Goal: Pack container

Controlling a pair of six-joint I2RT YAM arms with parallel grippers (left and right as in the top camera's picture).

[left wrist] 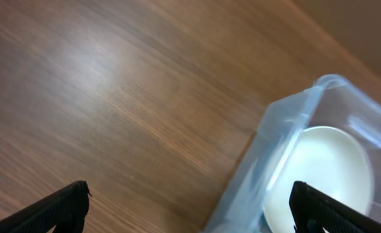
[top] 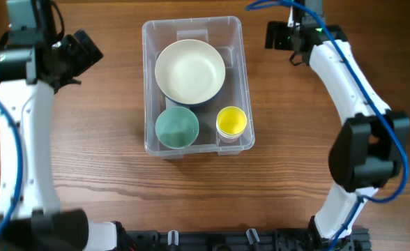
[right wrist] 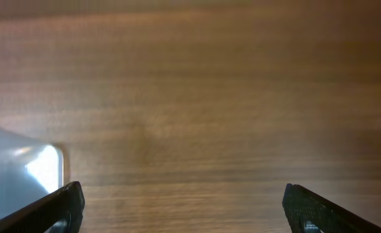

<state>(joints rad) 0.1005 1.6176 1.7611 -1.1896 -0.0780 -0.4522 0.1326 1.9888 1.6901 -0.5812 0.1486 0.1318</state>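
The clear plastic container (top: 149, 84) stands at the table's middle. Inside it lie a cream bowl (top: 190, 70), a teal bowl (top: 176, 127) and a yellow cup (top: 231, 122). My left gripper (top: 88, 50) hovers to the container's upper left, jaws open and empty. The left wrist view has both fingers wide apart at the bottom corners, with the container's corner (left wrist: 307, 107) and the cream bowl (left wrist: 323, 171) to the right. My right gripper (top: 278, 35) is off the container's upper right corner, open and empty. Only a bit of the container (right wrist: 15, 171) enters the right wrist view at the left.
Bare wooden tabletop (top: 86, 153) surrounds the container on all sides. The white arms run down both sides of the table, the left arm (top: 20, 139) and the right arm (top: 351, 90). A black rail runs along the front edge (top: 212, 240).
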